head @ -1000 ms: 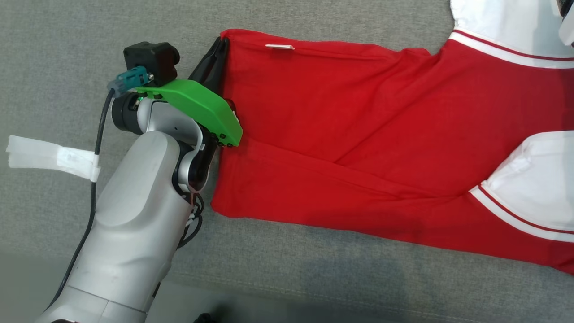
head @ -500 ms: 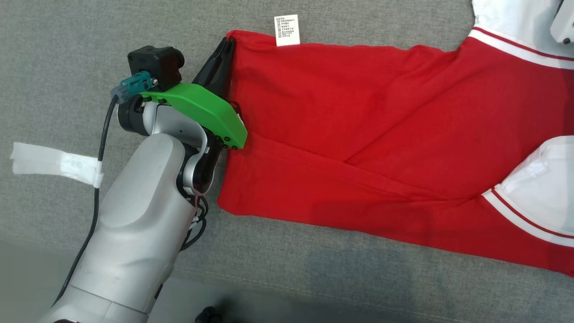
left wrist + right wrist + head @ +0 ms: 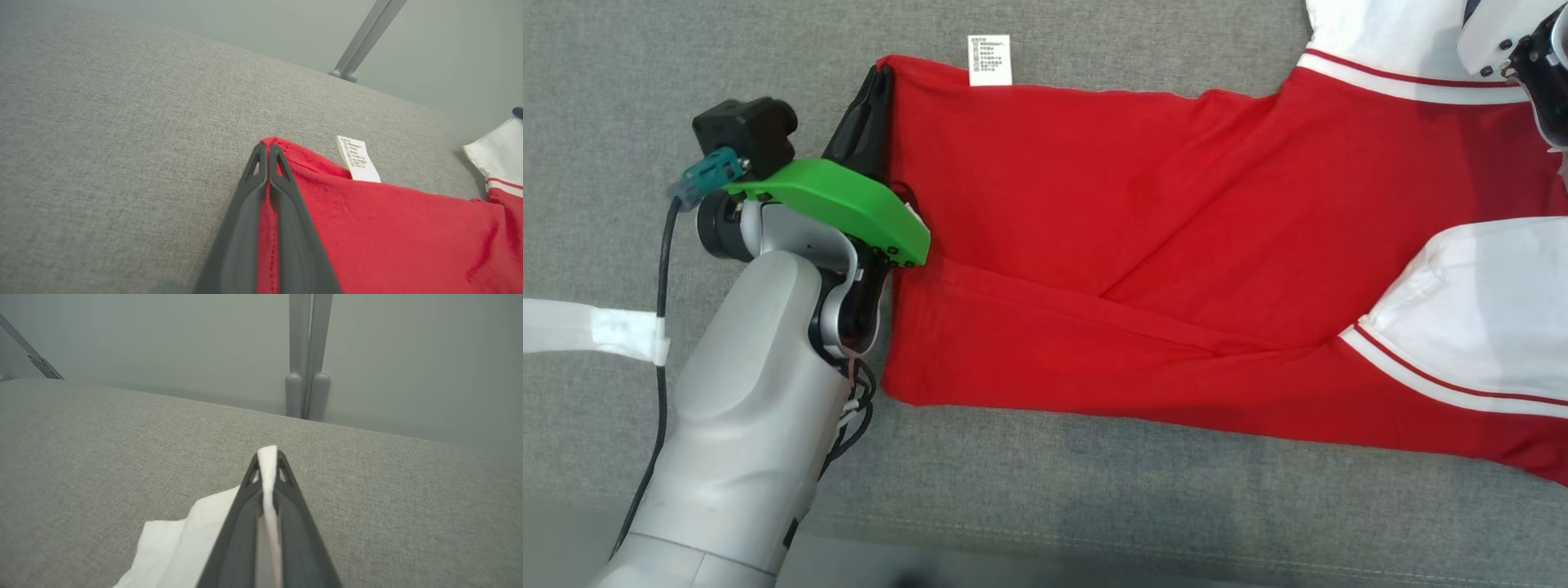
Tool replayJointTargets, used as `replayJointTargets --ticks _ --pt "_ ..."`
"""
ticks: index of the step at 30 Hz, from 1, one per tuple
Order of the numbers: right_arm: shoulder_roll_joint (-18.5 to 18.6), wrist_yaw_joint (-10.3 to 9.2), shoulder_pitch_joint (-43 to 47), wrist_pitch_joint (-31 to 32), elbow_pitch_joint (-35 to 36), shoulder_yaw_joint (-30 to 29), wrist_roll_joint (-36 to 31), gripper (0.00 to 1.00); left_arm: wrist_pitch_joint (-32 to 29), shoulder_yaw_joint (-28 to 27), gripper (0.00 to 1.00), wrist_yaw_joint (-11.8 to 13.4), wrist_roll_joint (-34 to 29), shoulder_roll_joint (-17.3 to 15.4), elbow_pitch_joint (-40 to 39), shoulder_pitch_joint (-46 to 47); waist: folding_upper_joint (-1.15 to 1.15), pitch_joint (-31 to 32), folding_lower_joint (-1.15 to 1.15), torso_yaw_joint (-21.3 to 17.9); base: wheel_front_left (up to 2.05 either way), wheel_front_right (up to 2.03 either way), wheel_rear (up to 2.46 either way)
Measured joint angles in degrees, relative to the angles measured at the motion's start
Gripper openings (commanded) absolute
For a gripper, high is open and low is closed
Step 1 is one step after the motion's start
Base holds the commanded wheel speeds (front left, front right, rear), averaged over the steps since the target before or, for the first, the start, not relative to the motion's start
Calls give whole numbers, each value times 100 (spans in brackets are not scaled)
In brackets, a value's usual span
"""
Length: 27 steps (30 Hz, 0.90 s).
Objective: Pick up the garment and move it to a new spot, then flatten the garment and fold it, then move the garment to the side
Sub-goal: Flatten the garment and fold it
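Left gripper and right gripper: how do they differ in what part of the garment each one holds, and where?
The left gripper is shut on the red corner of the garment, near the care label; the right gripper is shut on a white part. In the head view the left gripper is at the garment's left end, the right gripper at the upper right edge. Shared: their jaws are closed on cloth above the grey surface.

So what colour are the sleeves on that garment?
White sleeves, red-striped near the seam; head view shows it best.
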<state>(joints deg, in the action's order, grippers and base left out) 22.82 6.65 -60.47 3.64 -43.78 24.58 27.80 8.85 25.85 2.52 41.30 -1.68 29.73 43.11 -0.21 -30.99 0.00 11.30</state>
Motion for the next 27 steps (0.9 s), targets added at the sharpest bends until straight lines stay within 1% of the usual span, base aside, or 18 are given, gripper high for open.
replayJointTargets --ticks 2,6,10,14,18,22,24,27 --pt "22 40 138 -354 113 -8 9 0 73 -15 0 -9 41 -65 43 -80 0 74 0 -71 0 0 0" --pt "42 40 623 -901 264 -8 86 0 165 -59 0 -57 56 -162 81 -296 0 262 0 -196 0 0 0" --pt "-77 40 1134 -1416 444 2 193 0 240 -145 0 -112 78 -288 47 -476 0 474 0 -333 0 0 0" --pt "-185 40 1677 -1980 689 9 294 0 313 -214 0 -138 124 -375 -74 -851 0 711 0 -467 0 0 0" --pt "-283 40 2189 -1964 1009 58 300 0 382 -387 0 -148 305 -490 -237 -1360 0 958 0 -608 0 0 0" --pt "-307 41 2721 -1912 1361 110 290 0 417 -533 0 -142 443 -500 -433 -1792 0 1207 0 -746 0 0 0" --pt "-307 41 3032 -1889 1518 22 291 0 437 -587 0 -104 477 -501 -543 -1996 0 1333 0 -808 0 0 0" --pt "-297 41 3454 -1863 2020 -281 288 0 438 -671 0 -45 559 -494 -756 -2315 0 1513 0 -892 0 0 0"
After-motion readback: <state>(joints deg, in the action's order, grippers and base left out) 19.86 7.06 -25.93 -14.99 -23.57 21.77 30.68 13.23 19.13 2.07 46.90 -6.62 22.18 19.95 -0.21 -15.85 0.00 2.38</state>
